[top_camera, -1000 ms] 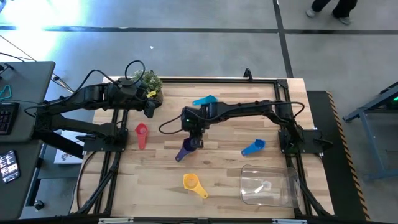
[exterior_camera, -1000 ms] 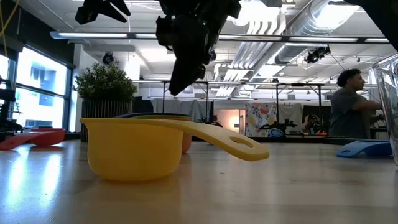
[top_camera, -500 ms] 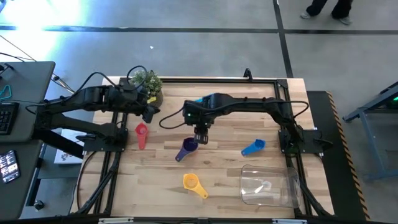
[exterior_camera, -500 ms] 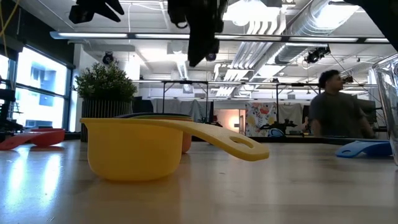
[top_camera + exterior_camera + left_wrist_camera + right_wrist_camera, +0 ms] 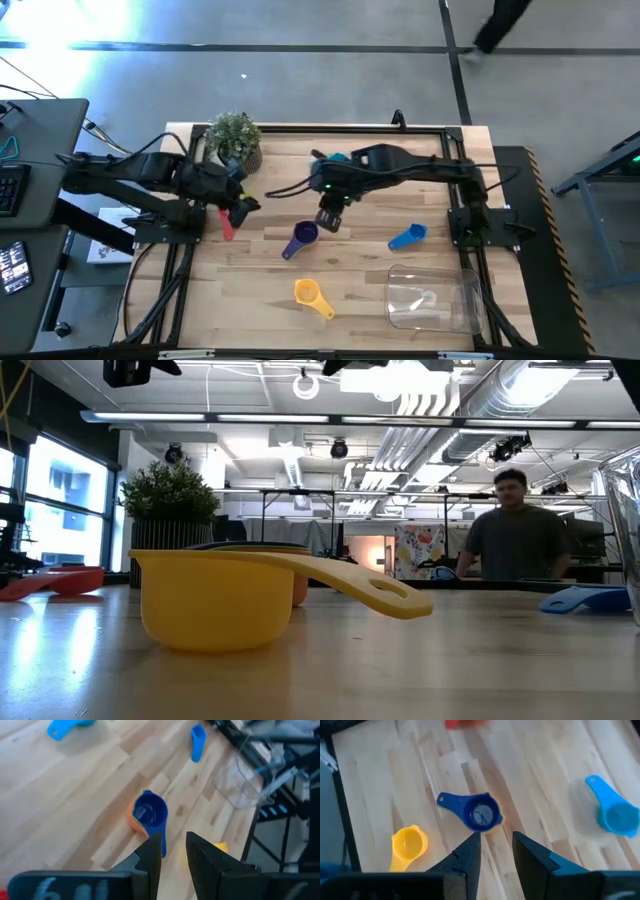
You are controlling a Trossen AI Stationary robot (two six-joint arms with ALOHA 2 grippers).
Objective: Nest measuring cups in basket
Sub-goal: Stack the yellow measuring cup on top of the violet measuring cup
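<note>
A dark blue-purple cup sits nested in an orange cup (image 5: 300,238) (image 5: 480,813) (image 5: 148,813), resting on the table's middle. My right gripper (image 5: 328,218) (image 5: 496,851) hangs open just to its far right, above the table, touching nothing. My left gripper (image 5: 241,205) (image 5: 174,851) is open over the pink cup (image 5: 227,222) on the left. The yellow cup (image 5: 312,295) (image 5: 215,595) lies near the near edge, and the blue cup (image 5: 407,237) lies right of centre. The teal cup (image 5: 330,158) is partly under the right arm. The clear basket (image 5: 430,298) stands at the near right.
A potted plant (image 5: 235,135) stands at the far left corner, close behind the left arm. The dark frame rails run along the table's edges. Bare wood lies between the yellow cup and the basket. A person (image 5: 515,535) stands in the room beyond the table.
My right gripper has risen from the purple-and-orange stack and drawn toward the far right, out of the low view's top; the stack stays where it was. My left gripper has swung from beside the plant toward the near edge, now over the pink cup.
</note>
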